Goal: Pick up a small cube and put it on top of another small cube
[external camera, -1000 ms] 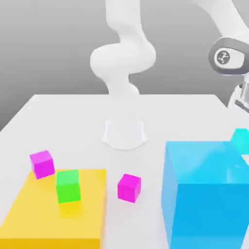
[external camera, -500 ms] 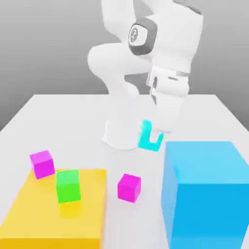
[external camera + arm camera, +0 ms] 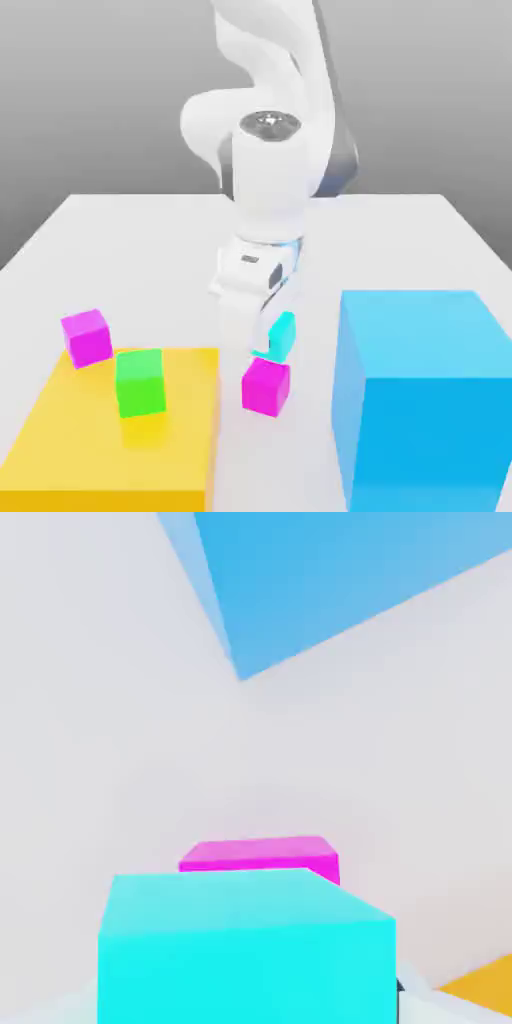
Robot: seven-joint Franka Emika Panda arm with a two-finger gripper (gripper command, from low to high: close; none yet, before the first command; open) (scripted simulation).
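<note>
The gripper (image 3: 262,330) is closed on the cyan cube (image 3: 284,336), which is near the magenta cube (image 3: 266,387). The exterior view shows also the green cube (image 3: 140,382), on the yellow block (image 3: 115,430); in the hand view, the cyan cube hides part of the magenta one.

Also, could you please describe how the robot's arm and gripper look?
The arm is glossy white with rounded, bulging segments, a dark grey cap on one joint and no visible cables. The gripper is white too, with a small dark marking on its housing.
</note>
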